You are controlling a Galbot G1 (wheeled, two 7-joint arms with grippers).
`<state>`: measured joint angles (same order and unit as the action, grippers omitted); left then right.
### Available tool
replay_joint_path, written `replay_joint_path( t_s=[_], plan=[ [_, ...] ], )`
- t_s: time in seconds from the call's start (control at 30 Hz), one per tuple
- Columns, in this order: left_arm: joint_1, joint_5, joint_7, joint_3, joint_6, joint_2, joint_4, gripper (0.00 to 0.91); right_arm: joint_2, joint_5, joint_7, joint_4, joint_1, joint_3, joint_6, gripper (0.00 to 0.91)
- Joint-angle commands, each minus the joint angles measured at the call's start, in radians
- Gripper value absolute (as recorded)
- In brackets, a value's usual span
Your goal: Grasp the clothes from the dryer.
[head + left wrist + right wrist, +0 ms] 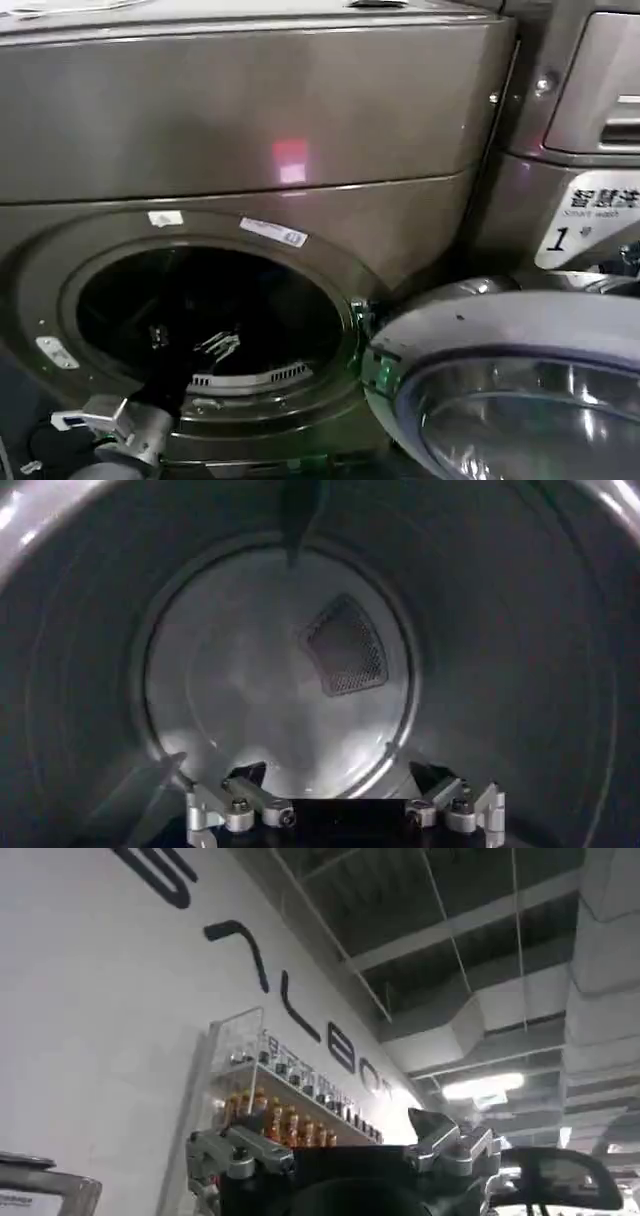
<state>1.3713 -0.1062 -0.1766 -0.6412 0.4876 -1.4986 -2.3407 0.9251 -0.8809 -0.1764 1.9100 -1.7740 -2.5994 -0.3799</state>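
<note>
The dryer (pixel 250 110) stands with its round opening (pixel 210 310) uncovered. My left arm reaches from the lower left into the dark drum, and the left gripper (pixel 212 347) is inside it. From the left wrist view the left gripper (pixel 338 772) is open with nothing between its fingers, facing the drum's bare back wall (pixel 250 680). The clothes are out of view. My right gripper (pixel 330 1133) is open and holds nothing, pointing up toward a wall and ceiling, away from the dryer.
The dryer door (pixel 520 390) hangs open at the lower right, close beside the opening. A second machine with a "1" label (pixel 590 215) stands to the right. A mesh vent (pixel 345 645) and a paddle (pixel 300 520) mark the drum's inside.
</note>
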Motion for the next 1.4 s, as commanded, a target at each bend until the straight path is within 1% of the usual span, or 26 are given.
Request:
replay_joint_path(
  t_s=[0.03, 0.07, 0.2, 0.27, 0.33, 0.43, 0.57, 0.67, 0.7, 0.77, 0.87, 0.9, 0.93, 0.97, 1.07, 1.1, 1.23, 1.33, 1.4],
  plan=[
    [-0.301, -0.002, 0.030, 0.041, -0.070, 0.020, 0.357, 0.907, -0.012, 0.006, 0.013, -0.012, -0.037, -0.073, 0.044, 0.907],
    [-0.327, 0.002, 0.034, 0.054, -0.085, 0.025, 0.398, 0.907, -0.013, 0.005, 0.012, -0.016, -0.043, -0.080, 0.046, 0.907],
    [-0.565, 0.007, 0.053, 0.098, -0.135, 0.026, 0.652, 0.907, -0.009, -0.002, 0.007, -0.029, -0.056, -0.102, 0.060, 0.907],
    [-0.636, 0.018, 0.073, 0.119, -0.194, 0.023, 0.771, 0.907, -0.008, -0.002, 0.002, -0.034, -0.057, -0.106, 0.063, 0.907],
    [-0.712, 0.031, 0.080, 0.138, -0.232, 0.018, 0.902, 0.907, -0.005, -0.002, -0.003, -0.038, -0.053, -0.100, 0.064, 0.907],
    [-0.808, 0.045, 0.083, 0.163, -0.252, 0.013, 1.016, 0.907, 0.002, -0.002, -0.005, -0.037, -0.050, -0.098, 0.064, 0.907],
    [-0.938, 0.067, 0.079, 0.204, -0.273, 0.026, 1.204, 0.907, -0.007, -0.001, -0.004, -0.054, -0.056, -0.106, 0.055, 0.907],
    [-1.020, 0.088, 0.059, 0.253, -0.252, 0.048, 1.301, 0.907, -0.017, 0.005, -0.004, -0.062, -0.059, -0.108, 0.043, 0.907],
    [-1.047, 0.120, 0.028, 0.279, -0.220, 0.061, 1.331, 0.907, -0.018, 0.005, -0.004, -0.058, -0.058, -0.108, 0.042, 0.907],
    [-1.086, 0.184, -0.031, 0.334, -0.194, 0.093, 1.390, 0.907, -0.019, 0.005, -0.005, -0.060, -0.059, -0.109, 0.041, 0.907],
    [-1.143, 0.315, -0.176, 0.453, -0.183, 0.136, 1.472, 0.907, -0.023, 0.005, -0.005, -0.070, -0.063, -0.115, 0.043, 0.907],
    [-1.163, 0.358, -0.240, 0.501, -0.199, 0.150, 1.513, 0.907, -0.023, 0.004, -0.005, -0.071, -0.064, -0.116, 0.043, 0.907],
    [-1.185, 0.407, -0.264, 0.536, -0.216, 0.155, 1.564, 0.907, -0.024, 0.004, -0.006, -0.072, -0.065, -0.117, 0.044, 0.907],
    [-1.209, 0.449, -0.304, 0.567, -0.252, 0.156, 1.612, 0.907, -0.024, 0.004, -0.005, -0.072, -0.067, -0.119, 0.044, 0.907],
    [-1.292, 0.522, -0.447, 0.701, -0.284, 0.168, 1.712, 0.907, -0.024, 0.004, -0.005, -0.078, -0.069, -0.125, 0.044, 0.907],
    [-1.335, 0.580, -0.504, 0.732, -0.333, 0.166, 1.761, 0.907, -0.023, 0.004, -0.005, -0.077, -0.069, -0.126, 0.044, 0.907],
    [-1.483, 0.697, -0.622, 0.842, -0.479, 0.151, 1.924, 0.907, -0.017, 0.005, -0.004, -0.084, -0.069, -0.131, 0.046, 0.907],
    [-1.547, 0.671, -0.717, 0.920, -0.519, 0.143, 1.997, 0.907, -0.016, 0.006, -0.005, -0.093, -0.069, -0.134, 0.048, 0.907],
    [-1.581, 0.659, -0.768, 0.960, -0.529, 0.132, 2.054, 0.907, -0.016, 0.007, -0.004, -0.096, -0.067, -0.131, 0.049, 0.907]
  ],
)
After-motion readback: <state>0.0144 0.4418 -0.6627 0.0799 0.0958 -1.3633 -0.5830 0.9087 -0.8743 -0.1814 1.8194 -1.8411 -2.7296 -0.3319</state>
